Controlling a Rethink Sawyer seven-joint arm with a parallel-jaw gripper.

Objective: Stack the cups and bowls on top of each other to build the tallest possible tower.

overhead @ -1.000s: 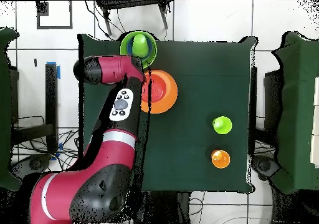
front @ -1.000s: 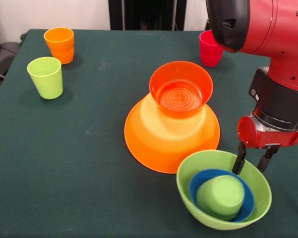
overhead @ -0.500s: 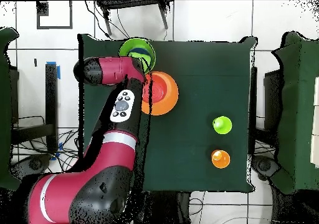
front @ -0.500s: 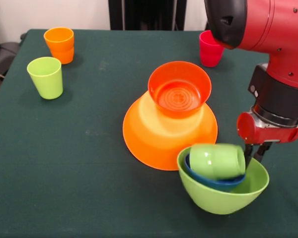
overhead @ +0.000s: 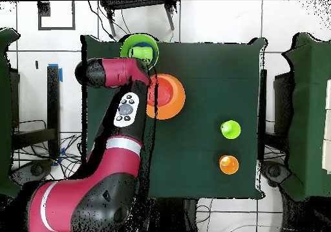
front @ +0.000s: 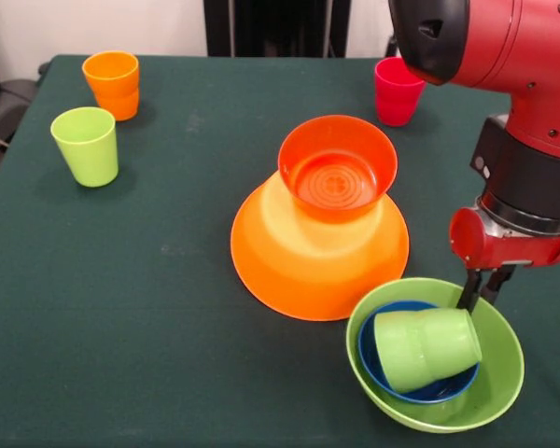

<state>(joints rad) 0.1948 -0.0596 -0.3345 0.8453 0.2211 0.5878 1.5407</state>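
Observation:
A large orange bowl (front: 280, 261) lies upside down mid-table, carrying an upright small red-orange bowl (front: 338, 177). At the front right a light green bowl (front: 499, 373) holds a blue bowl (front: 371, 347), and a green cup (front: 426, 347) lies on its side in that. My gripper (front: 480, 291) is shut on the light green bowl's far rim. A lime green cup (front: 86, 145) and an orange cup (front: 112, 84) stand at the far left, and a red-pink cup (front: 395, 91) at the far right. In the overhead view the arm hides the gripper beside the light green bowl (overhead: 131, 43).
The light green bowl sits close to the table's front right corner and almost touches the large orange bowl. In the overhead view the lime green cup (overhead: 230, 129) and the orange cup (overhead: 228, 164) stand well away from the large orange bowl (overhead: 174, 105).
The fingers straddling the light green bowl's rim closed on it. The bowl tipped, its green cup toppled onto its side, and the bowl now sits about level again and slightly farther right.

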